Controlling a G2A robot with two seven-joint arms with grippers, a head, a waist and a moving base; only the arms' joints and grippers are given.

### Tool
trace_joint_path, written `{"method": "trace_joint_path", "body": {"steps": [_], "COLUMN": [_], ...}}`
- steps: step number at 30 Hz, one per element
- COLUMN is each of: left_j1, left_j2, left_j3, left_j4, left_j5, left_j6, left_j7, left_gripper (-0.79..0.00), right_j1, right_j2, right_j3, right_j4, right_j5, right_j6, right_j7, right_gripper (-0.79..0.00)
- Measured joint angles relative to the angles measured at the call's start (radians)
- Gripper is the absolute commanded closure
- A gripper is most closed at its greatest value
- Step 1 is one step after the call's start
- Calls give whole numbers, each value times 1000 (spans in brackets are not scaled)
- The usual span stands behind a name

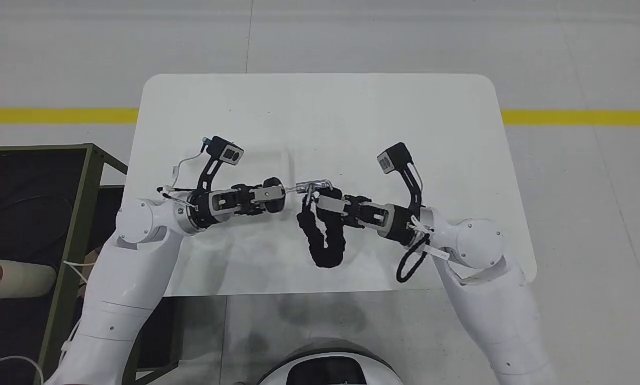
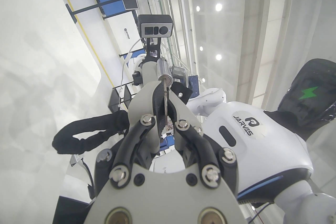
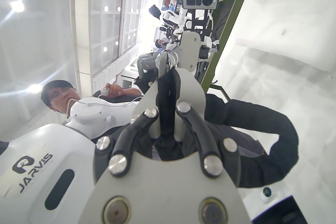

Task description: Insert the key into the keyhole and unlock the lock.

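Above the middle of the white table (image 1: 320, 105) both arms meet tip to tip. My left gripper (image 1: 277, 192) (image 2: 164, 93) is shut on a flat silver key (image 2: 165, 100). The key's blade points into the keyhole of the lock's silver cylinder (image 2: 164, 72) (image 1: 312, 188). My right gripper (image 1: 330, 200) (image 3: 168, 78) is shut on the lock's black fabric-sleeved cable (image 3: 168, 93) just behind the cylinder (image 3: 164, 59). The cable's loop (image 1: 322, 240) (image 2: 86, 131) hangs down toward the table's near edge.
A green-framed rack with black contents (image 1: 40, 225) stands off the table's left side. A yellow floor line (image 1: 570, 116) runs behind the table. A person (image 3: 60, 96) stands behind the robot, apart from the lock and key.
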Motion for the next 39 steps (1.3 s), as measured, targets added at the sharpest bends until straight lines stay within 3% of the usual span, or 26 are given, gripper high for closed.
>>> {"method": "trace_joint_path", "body": {"steps": [39], "left_j1": [-30], "left_j2": [-1], "left_j3": [-8], "left_j4": [21], "left_j5": [-20], "left_j6": [18], "left_j7": [-123], "left_gripper": [0], "right_j1": [-24], "right_j2": [19], "right_j3": [-26], "right_j4": [-14], "right_j5": [6], "right_j6": [-12], "right_j7": [-14], "right_gripper": [0]}}
